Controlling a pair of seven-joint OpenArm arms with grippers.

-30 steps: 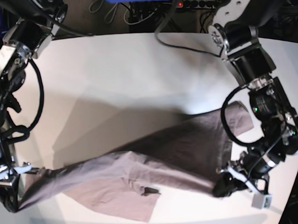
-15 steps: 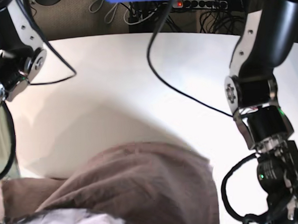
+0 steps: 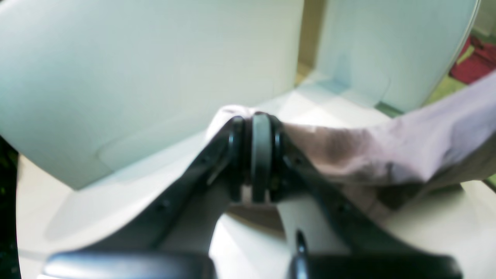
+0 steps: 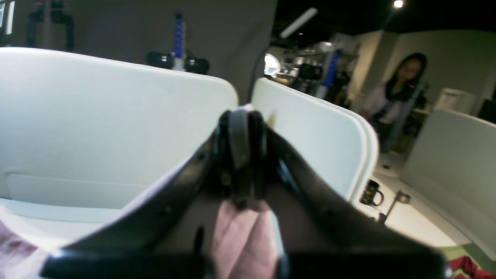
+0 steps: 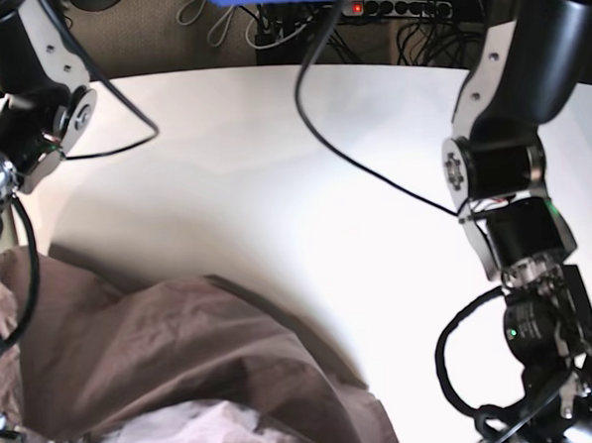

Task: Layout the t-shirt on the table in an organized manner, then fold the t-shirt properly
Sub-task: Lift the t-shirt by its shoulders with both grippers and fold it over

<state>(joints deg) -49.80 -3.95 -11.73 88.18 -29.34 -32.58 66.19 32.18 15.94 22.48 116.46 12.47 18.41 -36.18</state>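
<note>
T-shirt [image 5: 184, 366]: mauve, bunched, lifted at 7 o'clock over white bench [image 5: 273, 153]. Left pincer [image 3: 254, 155] clamped on its cloth; right pincer [image 4: 242, 155] likewise.

One t-shirt [image 5: 184, 366], one table [image 5: 273, 163], two robot arms, one mug [image 4: 371, 192], one person [image 4: 399, 89]

T-shirt [image 5: 184, 356]: soft matt cloth, creased, at 7 o'clock. Table [image 5: 273, 163]: smooth white top, slight sheen. Left gripper [image 3: 254, 155] & right gripper [image 4: 242, 151]: glossy black plastic.
</note>
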